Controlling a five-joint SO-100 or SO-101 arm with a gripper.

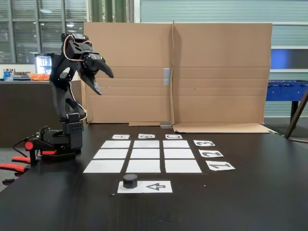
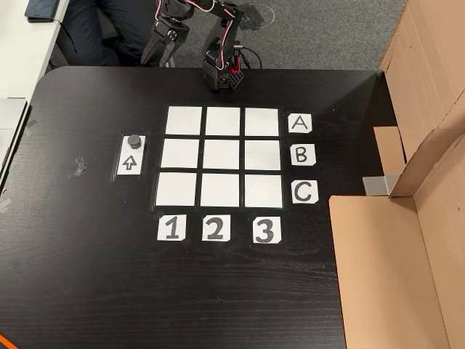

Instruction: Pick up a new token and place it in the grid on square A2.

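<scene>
The black token stands on one end of a white sheet printed with an arrow, just outside the grid's row 1. The grid is nine bare white cells. Square A2 is the middle cell of the line labelled A, nearest the arm's base, with nothing on it. My gripper hangs high in the air beside the arm's base, off the grid and far from the token. Its jaws are open and hold nothing.
A tall cardboard wall closes the table's side beyond label C. The arm's base sits at the table edge by the A cells, with red clamps beside it. Paper labels lie along two grid edges.
</scene>
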